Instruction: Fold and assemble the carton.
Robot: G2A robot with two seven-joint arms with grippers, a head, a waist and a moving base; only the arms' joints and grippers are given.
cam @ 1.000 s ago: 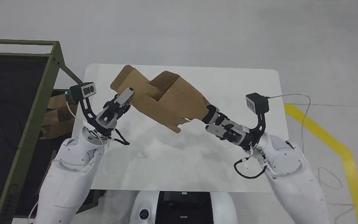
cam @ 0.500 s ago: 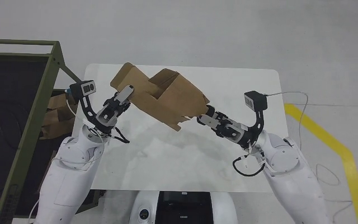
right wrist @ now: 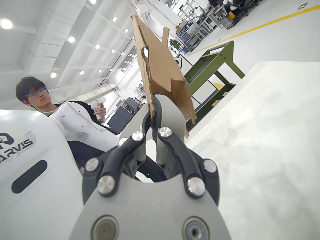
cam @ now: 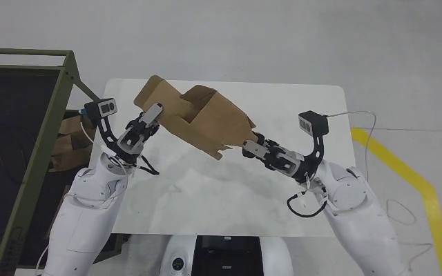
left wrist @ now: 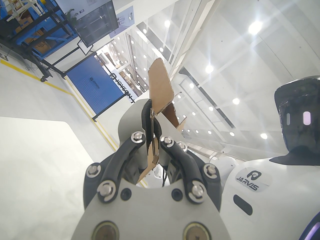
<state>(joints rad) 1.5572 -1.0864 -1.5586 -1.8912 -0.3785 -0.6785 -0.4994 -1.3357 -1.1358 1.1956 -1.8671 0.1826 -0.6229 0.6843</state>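
**Top view.** Against the earlier frames, the carton point(cam: 200, 121) has shifted a little toward the far left part of the table point(cam: 207, 200). Its lowest corner sits slightly higher in the picture. Both grippers have moved with it, the right one drawing in leftward. The carton is partly opened, with its flaps out. It spans the gap between the two arms over the far half of the table. The left arm angles forward and inward, with the left gripper point(cam: 156, 110) at the carton's left flap. The right arm stretches in from the near right, with the right gripper point(cam: 247, 145) at the carton's near right edge. A green frame point(cam: 41, 62) stands off the table's left side, and a yellow floor line point(cam: 397, 162) runs off its right side.

**Left wrist view.** The left gripper point(left wrist: 152, 131) points upward, its fingers pinched tight on a thin cardboard edge of the carton point(left wrist: 160, 91). A blue panel point(left wrist: 100, 88) in the room behind carries print, which is not transcribed.

**Right wrist view.** The right gripper point(right wrist: 152, 116) is tilted upward, its fingers pressed together on the carton's point(right wrist: 160, 66) lower edge. That edge looks torn and ragged. The table point(right wrist: 262, 131) lies beside and below, and the green frame point(right wrist: 212, 61) stands beyond it.
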